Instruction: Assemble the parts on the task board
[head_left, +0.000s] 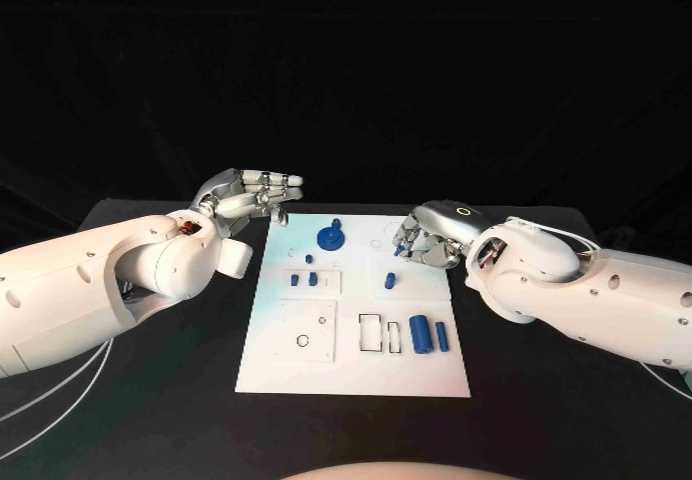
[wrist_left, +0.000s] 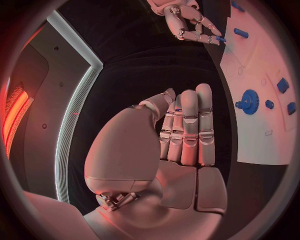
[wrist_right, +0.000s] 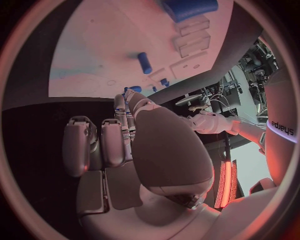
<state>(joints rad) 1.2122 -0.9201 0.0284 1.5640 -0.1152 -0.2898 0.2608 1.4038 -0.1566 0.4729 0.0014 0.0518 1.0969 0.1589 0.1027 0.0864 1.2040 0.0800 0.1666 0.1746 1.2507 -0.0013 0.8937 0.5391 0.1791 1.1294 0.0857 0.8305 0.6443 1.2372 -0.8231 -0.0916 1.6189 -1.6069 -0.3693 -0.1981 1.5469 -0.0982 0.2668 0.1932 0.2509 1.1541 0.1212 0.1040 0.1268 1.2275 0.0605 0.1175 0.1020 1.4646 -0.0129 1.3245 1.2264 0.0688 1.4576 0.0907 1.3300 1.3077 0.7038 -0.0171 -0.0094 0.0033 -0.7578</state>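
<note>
The white task board (head_left: 361, 370) lies in the middle of the black table. On it sit a blue gear (head_left: 330, 238) at the far end, several small blue pegs (head_left: 307, 260), one peg (head_left: 389, 281) further right and two blue cylinders (head_left: 420, 333). My right hand (head_left: 433, 235) hovers over the board's far right corner, pinching a small blue part (head_left: 401, 249) at its fingertips; the left wrist view shows the same part (wrist_left: 220, 38). My left hand (head_left: 248, 195) floats off the board's far left corner, fingers straight and side by side, holding nothing.
Rectangular and round recesses (head_left: 372, 331) mark the board's near half. Black tabletop (head_left: 173, 400) runs along both sides of the board. The board (wrist_left: 262, 140) with the gear (wrist_left: 250, 102) lies beside my left hand (wrist_left: 181, 135).
</note>
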